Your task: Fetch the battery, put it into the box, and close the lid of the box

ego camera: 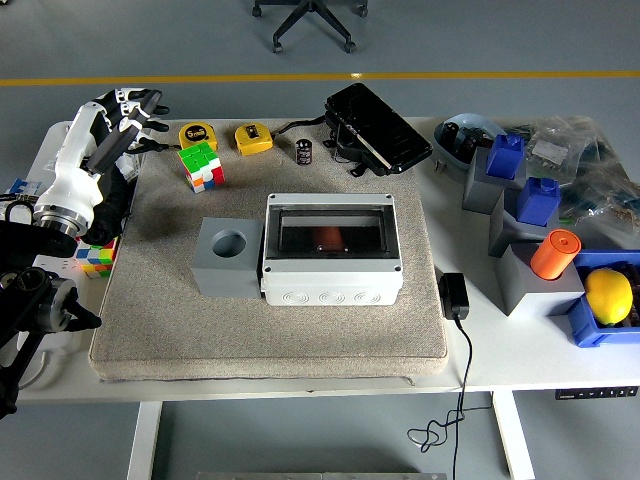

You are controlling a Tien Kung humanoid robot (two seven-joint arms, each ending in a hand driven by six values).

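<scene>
The white box (332, 250) stands mid-mat with its clear lid lying flat on top. Through the lid an orange object (328, 238) shows inside. A small black cylinder (303, 151) stands upright at the back of the mat, behind the box. My left hand (127, 113), white with black fingers, hovers over the mat's far left corner, well left of the box. Its fingers are half closed and hold nothing. The right arm does not show.
A grey block with a round hole (228, 256) touches the box's left side. A Rubik's cube (200, 166), two yellow tape measures (197, 134) (253, 138) and a black case (377, 128) lie behind. Grey stands, an orange cylinder (553, 252) and a lemon (608, 296) crowd the right.
</scene>
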